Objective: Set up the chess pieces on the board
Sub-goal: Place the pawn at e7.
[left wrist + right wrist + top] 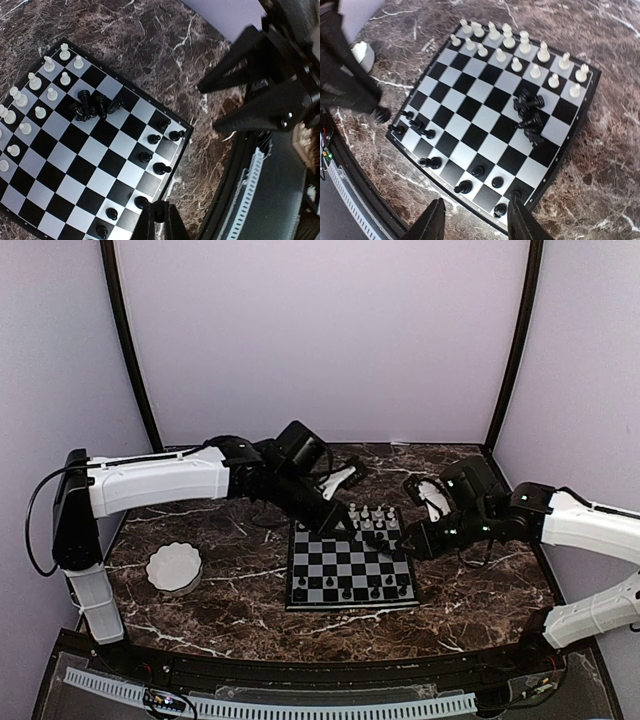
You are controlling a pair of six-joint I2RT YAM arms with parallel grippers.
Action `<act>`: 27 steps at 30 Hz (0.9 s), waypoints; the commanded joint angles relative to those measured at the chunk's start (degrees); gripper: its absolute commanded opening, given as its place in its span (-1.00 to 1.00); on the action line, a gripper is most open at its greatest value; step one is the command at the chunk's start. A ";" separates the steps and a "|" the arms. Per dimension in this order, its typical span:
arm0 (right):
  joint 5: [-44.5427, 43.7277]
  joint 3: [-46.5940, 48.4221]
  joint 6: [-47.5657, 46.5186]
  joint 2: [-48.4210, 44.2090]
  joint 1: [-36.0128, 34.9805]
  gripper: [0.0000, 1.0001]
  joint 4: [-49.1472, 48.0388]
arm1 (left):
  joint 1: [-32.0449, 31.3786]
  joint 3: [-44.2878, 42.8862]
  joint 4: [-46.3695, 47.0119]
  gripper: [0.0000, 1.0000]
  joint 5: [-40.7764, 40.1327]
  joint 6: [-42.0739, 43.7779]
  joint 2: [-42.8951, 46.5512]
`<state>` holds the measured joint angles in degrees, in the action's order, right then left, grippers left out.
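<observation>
- The dark brown marble tabletop [230,615], veined in white, fills the lower middle of the top view.
- A small chessboard [350,570] of black and pale checks with a thin black border lies flat on it, just right of centre.
- A white scalloped bowl [174,567] stands upright on the marble at the left, well apart from the chessboard.

I can't make out any text, label, brand, number or sign in any of my three views.
</observation>
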<state>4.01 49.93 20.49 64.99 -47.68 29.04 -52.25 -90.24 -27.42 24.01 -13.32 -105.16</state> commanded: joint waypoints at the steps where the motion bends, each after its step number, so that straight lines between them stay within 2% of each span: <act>1: -0.41 -1.31 3.23 1.94 0.84 -0.12 -1.97 | -4.78 1.22 -3.39 -1.00 -17.53 9.13 -0.31; 9: 1.47 -0.36 2.10 4.49 0.85 -0.12 -2.13 | -8.69 6.25 0.38 -1.00 -23.15 9.35 -1.36; 27: 1.57 -1.58 3.43 2.93 0.92 -0.13 -3.20 | -9.82 7.31 3.38 -1.00 -21.78 2.05 -8.26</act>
<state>5.21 48.62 23.07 69.36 -46.98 28.21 -61.89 -83.83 -24.95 1.48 -9.17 -113.03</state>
